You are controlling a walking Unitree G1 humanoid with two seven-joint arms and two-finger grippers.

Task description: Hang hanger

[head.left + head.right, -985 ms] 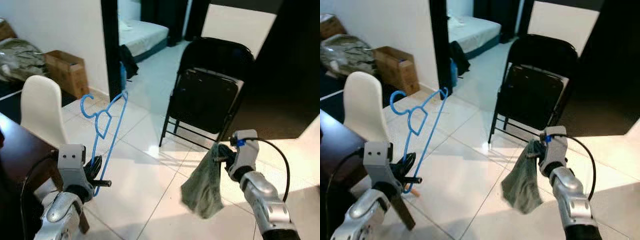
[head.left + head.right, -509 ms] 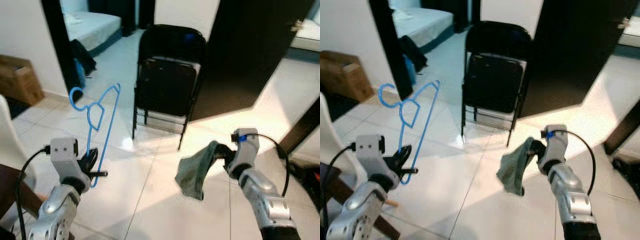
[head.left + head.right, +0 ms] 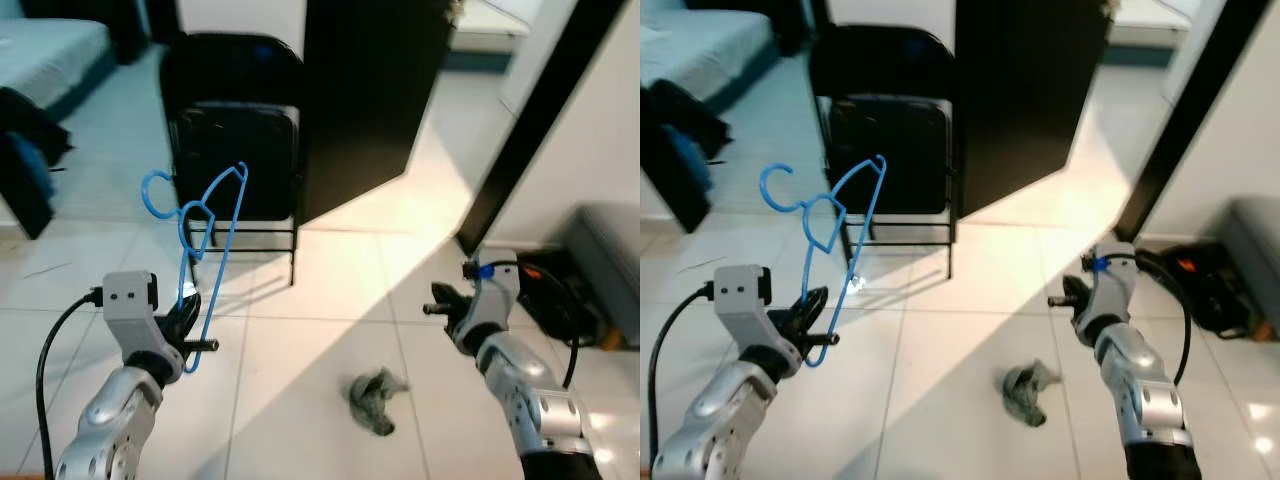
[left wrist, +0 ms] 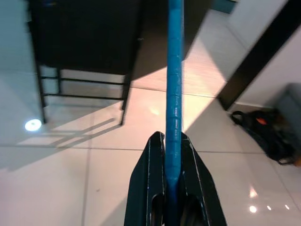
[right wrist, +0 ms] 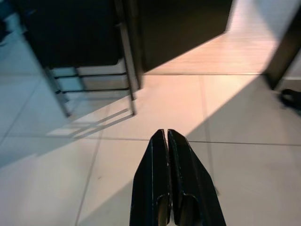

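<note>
The grey-green cloth point(image 3: 375, 396) has dropped from the right gripper point(image 3: 437, 309), fingers now together and empty; the left gripper point(image 3: 192, 335) stays clamped on the blue hanger point(image 3: 212, 236), unhung.

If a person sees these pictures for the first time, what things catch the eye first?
First the blue hanger, held up by the left gripper before a black folding chair. Next, a crumpled grey-green cloth lying on the white tiled floor, below the right gripper, which is shut on nothing.
</note>
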